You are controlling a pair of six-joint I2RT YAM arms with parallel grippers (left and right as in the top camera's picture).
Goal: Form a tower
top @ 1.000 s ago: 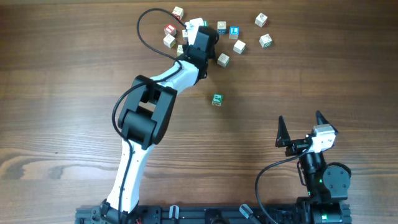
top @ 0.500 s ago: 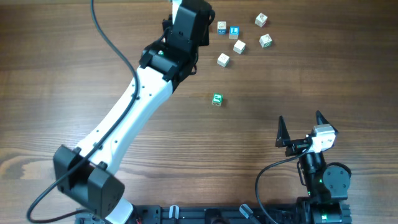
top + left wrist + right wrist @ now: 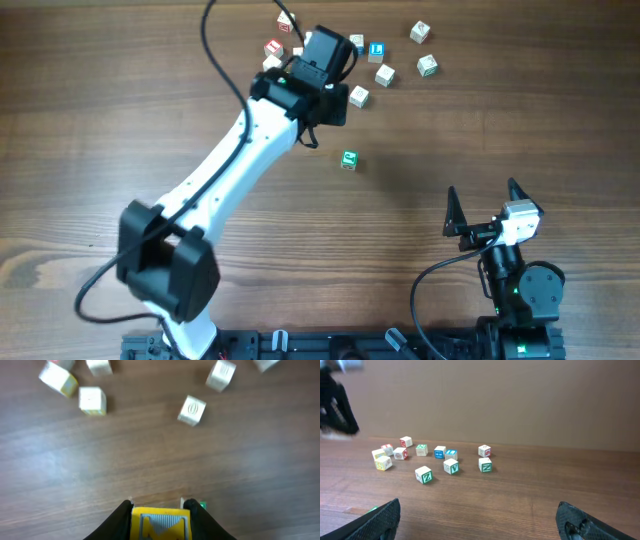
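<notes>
No tower stands yet: no view shows one cube resting on another. The left fingers [image 3: 120, 520] are clenched on a yellow-edged cube [image 3: 160, 525], one finger pressed to each side of it. They hang over the counter [image 3: 120, 130] at the near edge of the loose cubes [image 3: 385, 74], which are scattered along the far side.

One green-lettered cube [image 3: 349, 160] sits alone, well apart from the scatter and nearer the middle of the counter. It looks like the likely foot of the tower, though from above I cannot tell whether anything already sits on it. From the left fingers it lies back toward the robot and a little to the robot's right.

The left arm is much the nearer. The right fingers [image 3: 382, 520] are spread wide and hold nothing, parked raised by their own base and well apart from every cube.

A cube has no long side to line up, but the tower's axis runs straight up. The carried cube probably needs to come down from directly above the green-lettered cube, faces square to it, and let go only once it is seated. An off-centre landing could knock the lone cube aside.
</notes>
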